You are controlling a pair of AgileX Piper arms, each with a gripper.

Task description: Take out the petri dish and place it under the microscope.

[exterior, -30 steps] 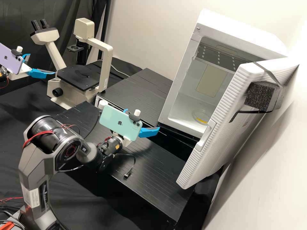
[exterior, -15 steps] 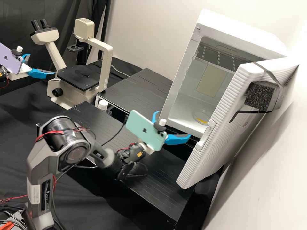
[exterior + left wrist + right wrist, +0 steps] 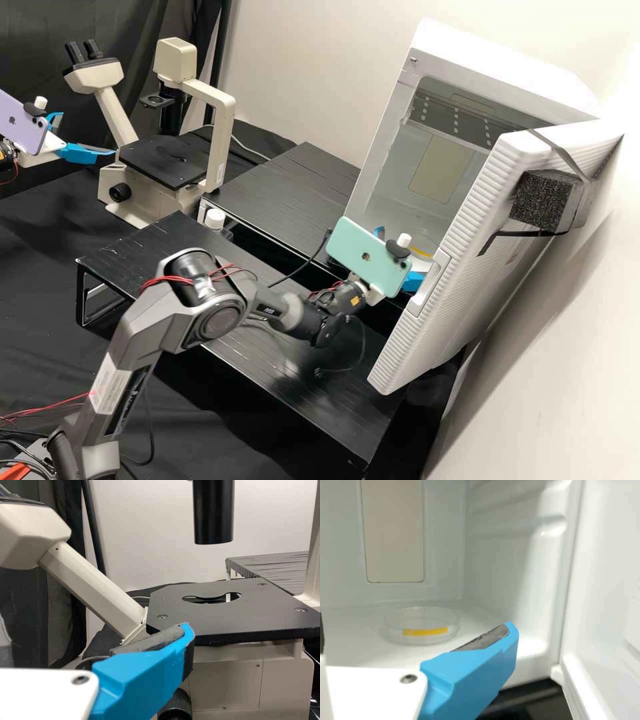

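The clear petri dish (image 3: pixel 421 253) with a yellow strip lies on the white box's floor. My right gripper (image 3: pixel 403 255), partly behind a green phone, is at the box's opening. In the right wrist view the dish (image 3: pixel 422 626) stands beyond my open right gripper (image 3: pixel 415 630), untouched. At the upper left, my left gripper (image 3: pixel 88 133) stands open beside the microscope (image 3: pixel 220 133). The left wrist view shows the black stage (image 3: pixel 225 615) with its round cutout beyond one finger of my left gripper (image 3: pixel 100 635).
The white box's door (image 3: pixel 460 267) stands open to the right of the opening, close to the right gripper. Black low tables (image 3: pixel 287 193) lie between microscope and box. A white-capped bottle (image 3: pixel 215 219) stands near the tables' gap.
My right gripper has moved right across the front black table up to the box's opening. The left arm, microscope, door and dish have stayed put.
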